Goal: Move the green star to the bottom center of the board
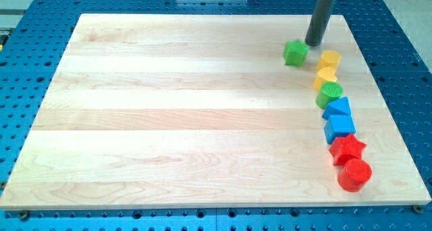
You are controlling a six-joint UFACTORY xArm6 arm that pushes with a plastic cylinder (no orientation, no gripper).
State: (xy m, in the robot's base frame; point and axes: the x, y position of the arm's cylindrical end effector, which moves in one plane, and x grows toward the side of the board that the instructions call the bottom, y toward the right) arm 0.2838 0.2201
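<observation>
While I steer from far away, I can see the green star (pixel 295 53) sitting near the view's top right of the wooden board (pixel 169 116). My tip (pixel 314 43) is just beside it, on its upper right side, very close or maybe touching; I cannot tell which. I have no fingers at all, only a rod, so nothing is open, closed or holding anything.

Down the view's right side runs a curvy line of other blocks: a yellow block (pixel 330 59), a yellow heart (pixel 325 78), a green round block (pixel 330 93), a blue triangle (pixel 337 109), a blue block (pixel 339 127), a red star (pixel 347 148) and a red cylinder (pixel 355 174). The top yellow one is near the star.

I think the star is small, light and hard. It should slide easily on the smooth wood. Its points may make it spin if I push on one corner. So I would push on the middle of its top side, aiming down and to the view's left, toward the bottom center, which is far away.
</observation>
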